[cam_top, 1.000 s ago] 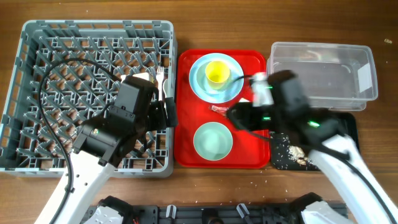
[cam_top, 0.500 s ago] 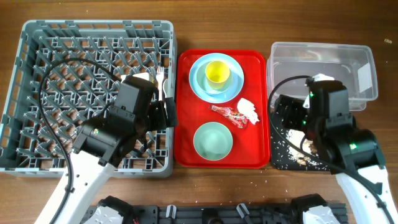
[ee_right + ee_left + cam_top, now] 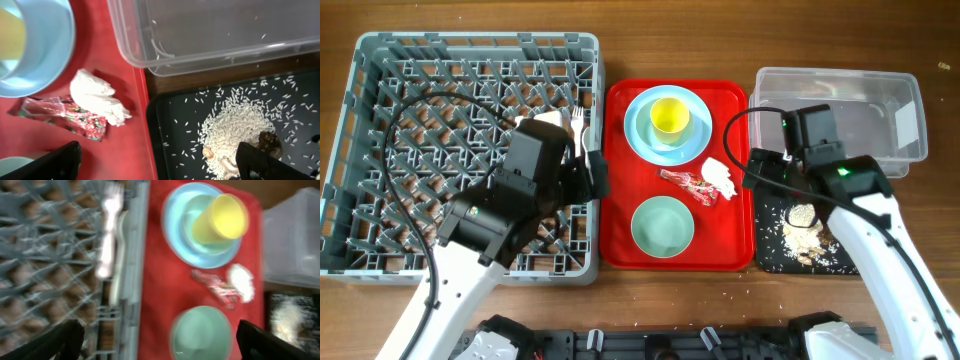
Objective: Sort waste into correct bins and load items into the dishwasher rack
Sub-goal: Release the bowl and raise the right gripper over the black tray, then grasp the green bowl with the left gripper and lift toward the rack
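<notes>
- Overhead: tissue wad (image 3: 720, 177) lies on red tray (image 3: 620, 240), against red wrapper (image 3: 686, 184); clear tub (image 3: 910, 130) just beyond.
- Left wrist: left gripper (image 3: 160, 342) spread wide, empty, by dishwasher rack (image 3: 50, 230).
- Right wrist: right gripper (image 3: 160, 167) spread wide, empty; I'd shift left, pinch tissue's bulk, avoid snagging wrapper.

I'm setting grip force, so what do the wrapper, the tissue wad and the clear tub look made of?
The wrapper is likely thin glossy plastic film: crinkled, printed red, see-through at one end. The tissue wad looks like soft matte white paper, judging by its crumpled folds. The tub is probably rigid, smooth clear plastic; you can see through its wall and floor.
</notes>
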You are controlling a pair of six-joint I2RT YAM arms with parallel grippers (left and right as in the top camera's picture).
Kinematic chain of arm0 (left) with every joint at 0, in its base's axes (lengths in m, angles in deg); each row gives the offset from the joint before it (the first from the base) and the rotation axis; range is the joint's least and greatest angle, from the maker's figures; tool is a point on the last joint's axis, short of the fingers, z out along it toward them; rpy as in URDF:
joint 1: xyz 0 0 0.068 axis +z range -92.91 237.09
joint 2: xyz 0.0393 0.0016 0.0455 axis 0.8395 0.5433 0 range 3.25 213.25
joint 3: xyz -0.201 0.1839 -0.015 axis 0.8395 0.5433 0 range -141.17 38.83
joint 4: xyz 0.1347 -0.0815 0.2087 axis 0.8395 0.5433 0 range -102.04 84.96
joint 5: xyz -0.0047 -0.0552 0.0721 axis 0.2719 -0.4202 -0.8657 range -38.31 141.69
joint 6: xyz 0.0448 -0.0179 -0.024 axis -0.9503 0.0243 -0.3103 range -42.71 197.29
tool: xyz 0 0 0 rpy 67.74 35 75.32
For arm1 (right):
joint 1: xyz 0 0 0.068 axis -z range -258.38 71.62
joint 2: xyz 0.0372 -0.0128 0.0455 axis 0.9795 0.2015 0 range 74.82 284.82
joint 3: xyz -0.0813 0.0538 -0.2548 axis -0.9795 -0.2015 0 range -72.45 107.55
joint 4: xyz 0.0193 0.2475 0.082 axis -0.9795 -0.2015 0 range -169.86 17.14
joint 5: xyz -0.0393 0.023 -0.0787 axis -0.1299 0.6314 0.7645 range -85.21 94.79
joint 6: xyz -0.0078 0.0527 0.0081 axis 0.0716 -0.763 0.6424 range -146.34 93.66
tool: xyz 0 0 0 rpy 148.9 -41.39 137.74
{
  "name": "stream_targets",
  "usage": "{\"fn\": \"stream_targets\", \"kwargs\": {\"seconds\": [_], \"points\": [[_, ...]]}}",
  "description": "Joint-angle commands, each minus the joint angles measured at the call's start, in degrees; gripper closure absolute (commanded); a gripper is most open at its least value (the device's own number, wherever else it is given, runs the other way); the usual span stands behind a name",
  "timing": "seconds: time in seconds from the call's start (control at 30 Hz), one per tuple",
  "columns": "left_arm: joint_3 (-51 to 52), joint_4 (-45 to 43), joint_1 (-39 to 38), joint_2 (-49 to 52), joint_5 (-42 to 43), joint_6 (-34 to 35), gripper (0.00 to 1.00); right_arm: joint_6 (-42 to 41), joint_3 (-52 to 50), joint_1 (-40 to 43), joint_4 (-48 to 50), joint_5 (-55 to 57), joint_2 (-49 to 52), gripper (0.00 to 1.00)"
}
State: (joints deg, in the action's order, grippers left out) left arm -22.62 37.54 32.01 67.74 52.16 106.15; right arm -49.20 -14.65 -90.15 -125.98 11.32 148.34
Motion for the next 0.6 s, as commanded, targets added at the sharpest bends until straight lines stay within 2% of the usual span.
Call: {"fn": "stream_targets", "kwargs": {"seconds": [0.0,0.03,0.07,0.1,0.13,0.3,0.47,0.57], "points": [[0.4,-2.1,-2.3,2.8,8.0,1.7,0.00,0.3,0.7,0.2,0.3,1.4,3.6,0.00],[0.4,-2.2,-3.6,3.8,8.1,1.6,0.24,0.3,0.7,0.2,0.8,1.4,4.7,0.00],[0.4,-2.1,-5.0,4.9,8.0,1.6,0.61,0.3,0.7,0.2,1.6,1.4,5.8,0.00],[0.4,-2.0,-6.6,6.1,8.0,1.6,0.80,0.3,0.7,0.2,2.5,1.4,6.6,0.00],[0.4,-2.0,-7.8,7.0,8.1,1.7,0.84,0.4,0.7,0.2,3.1,1.4,6.9,0.00],[0.4,-3.0,-16.9,14.1,7.9,1.7,0.86,0.3,0.7,0.2,7.7,1.4,7.9,0.01],[0.4,-8.0,-25.3,23.2,7.8,1.7,0.86,0.3,0.7,0.2,10.4,1.4,7.9,0.00],[0.4,-13.2,-29.3,28.9,7.8,1.6,0.76,0.4,0.7,0.2,10.5,1.4,7.9,0.00]]}}
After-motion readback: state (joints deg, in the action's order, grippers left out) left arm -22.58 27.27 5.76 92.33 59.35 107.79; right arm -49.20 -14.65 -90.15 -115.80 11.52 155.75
